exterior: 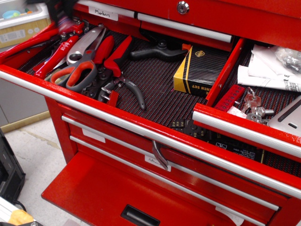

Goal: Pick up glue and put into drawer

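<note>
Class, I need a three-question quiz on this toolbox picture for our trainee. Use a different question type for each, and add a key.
1. True or false: the black-and-gold box and the red-handled scissors lie in the same open drawer.
2. The handwritten label reads: A) Markers B) Glue C) Screws
3. Fill in: the blurred tool is at the picture's top ____ corner.
Key: 1 true; 2 A; 3 left.
</note>
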Motion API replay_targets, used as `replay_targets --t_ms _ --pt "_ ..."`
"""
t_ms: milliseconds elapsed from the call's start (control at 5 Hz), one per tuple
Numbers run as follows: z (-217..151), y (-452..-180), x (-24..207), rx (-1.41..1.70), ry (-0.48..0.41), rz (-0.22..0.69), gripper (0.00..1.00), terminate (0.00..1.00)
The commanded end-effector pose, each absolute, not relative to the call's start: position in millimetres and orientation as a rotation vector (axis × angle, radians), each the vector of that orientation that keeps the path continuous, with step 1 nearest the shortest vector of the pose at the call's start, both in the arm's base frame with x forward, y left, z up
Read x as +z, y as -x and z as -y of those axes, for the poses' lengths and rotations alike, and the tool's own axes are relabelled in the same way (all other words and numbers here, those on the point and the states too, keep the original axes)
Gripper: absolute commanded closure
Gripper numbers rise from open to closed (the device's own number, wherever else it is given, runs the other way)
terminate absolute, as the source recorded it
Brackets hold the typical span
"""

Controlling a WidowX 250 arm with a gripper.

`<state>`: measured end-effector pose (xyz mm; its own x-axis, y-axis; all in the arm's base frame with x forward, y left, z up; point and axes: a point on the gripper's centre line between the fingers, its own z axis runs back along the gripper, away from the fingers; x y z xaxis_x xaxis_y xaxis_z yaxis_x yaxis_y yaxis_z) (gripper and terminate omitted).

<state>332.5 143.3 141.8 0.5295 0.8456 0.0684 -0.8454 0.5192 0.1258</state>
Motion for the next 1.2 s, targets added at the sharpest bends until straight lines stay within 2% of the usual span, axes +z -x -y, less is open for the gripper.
replay_targets --t_ms 0,200,400,600,800,1000 --pt "-60.9 -338.2 182.5 0.988 -0.187 0.157 1.00 0.00" --pt "-9.8 -333.2 192.6 0.929 -0.229 0.193 1.00 0.00" --pt "40.2 -334.1 208.6 0.918 -0.222 0.224 1.00 0.00" --pt "69.5 -344.0 217.0 0.957 -0.215 0.247 1.00 0.00" --pt "91.2 -338.1 212.8 0.990 -0.131 0.342 1.00 0.00" --pt "102.3 -340.3 212.2 1.017 -0.157 0.355 0.00 0.00"
